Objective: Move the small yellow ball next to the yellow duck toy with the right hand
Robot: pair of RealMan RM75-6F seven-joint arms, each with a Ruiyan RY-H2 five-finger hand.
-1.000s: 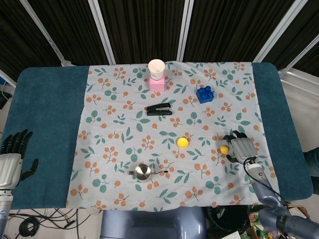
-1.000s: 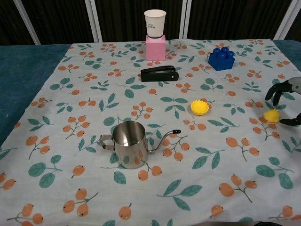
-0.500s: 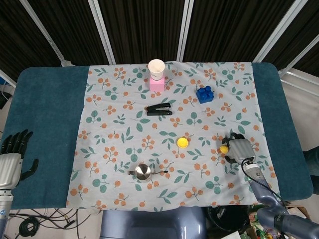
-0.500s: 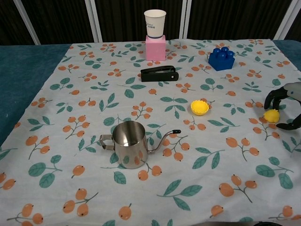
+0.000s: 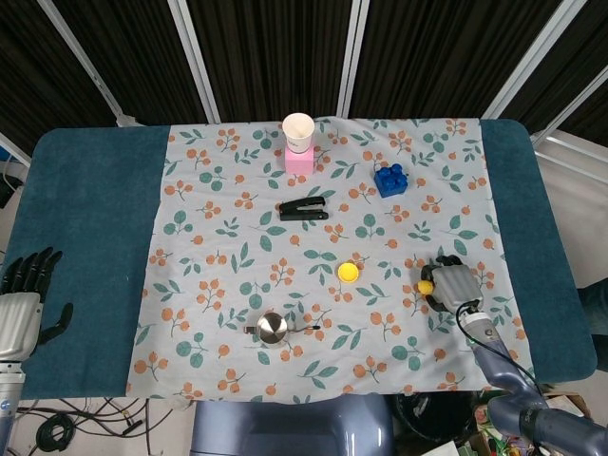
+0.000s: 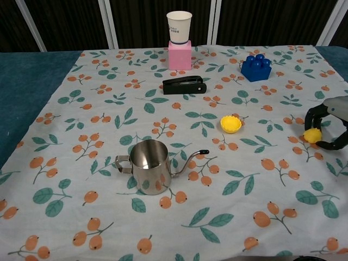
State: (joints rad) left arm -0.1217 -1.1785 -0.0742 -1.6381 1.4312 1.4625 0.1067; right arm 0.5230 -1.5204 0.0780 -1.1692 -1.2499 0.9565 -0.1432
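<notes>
the right hand (image 6: pixel 330 124) curls its fingers around the small yellow ball (image 6: pixel 312 135), grasp seemingly closing; next, lift it toward the yellow duck toy (image 6: pixel 230 124).

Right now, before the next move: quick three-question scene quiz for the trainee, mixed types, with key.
1. True or false: the paper cup stands on the pink block.
2. Whose fingers curl around the small yellow item at the cloth's right side? A) left hand B) right hand
3. Fill in: the spout of the steel pitcher points toward the robot's ____.
Key: 1 true; 2 B; 3 right.
</notes>
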